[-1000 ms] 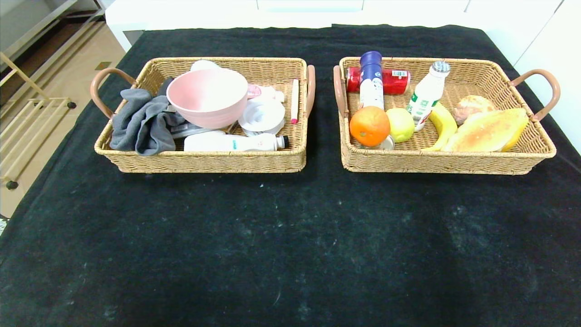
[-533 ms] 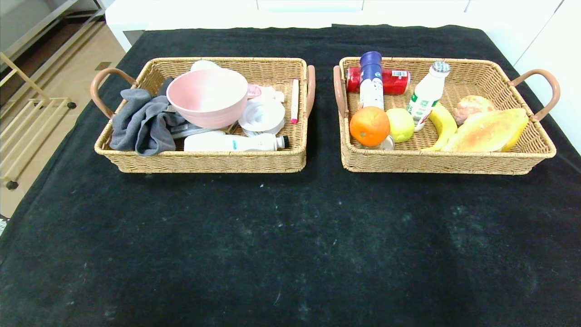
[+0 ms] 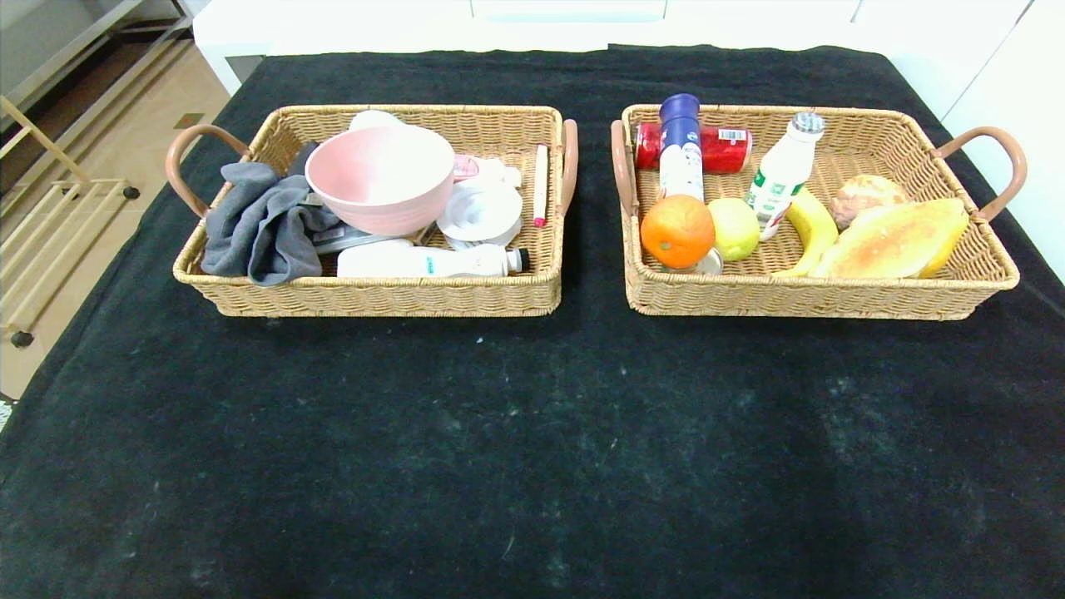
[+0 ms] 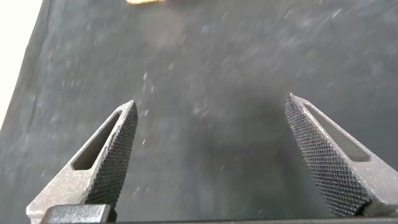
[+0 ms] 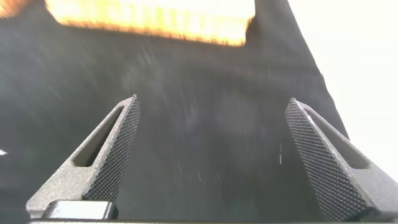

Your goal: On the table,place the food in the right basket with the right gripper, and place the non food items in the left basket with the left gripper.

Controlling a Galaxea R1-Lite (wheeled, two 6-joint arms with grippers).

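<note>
In the head view the left basket point(image 3: 250, 301) holds the pink bowl point(image 3: 380, 176) and the grey cloth point(image 3: 262, 225). The right basket point(image 3: 832, 301) holds the orange point(image 3: 677, 230), the banana point(image 3: 811, 229), the croissant point(image 3: 894, 240) and the white bottle with a blue cap point(image 3: 681, 146). Neither arm shows in the head view. My left gripper point(image 4: 211, 106) is open and empty over bare black cloth. My right gripper point(image 5: 212, 106) is open and empty over the cloth, with the basket's edge point(image 5: 149, 18) ahead of it.
The left basket also holds a white bottle lying down point(image 3: 428, 260), a white round piece point(image 3: 480, 212) and a pink pen point(image 3: 540, 183). The right basket also holds a red can point(image 3: 722, 148), a green apple point(image 3: 735, 229), a milk bottle point(image 3: 782, 175) and a bun point(image 3: 865, 195). The table point(image 3: 532, 449) drops off at both sides.
</note>
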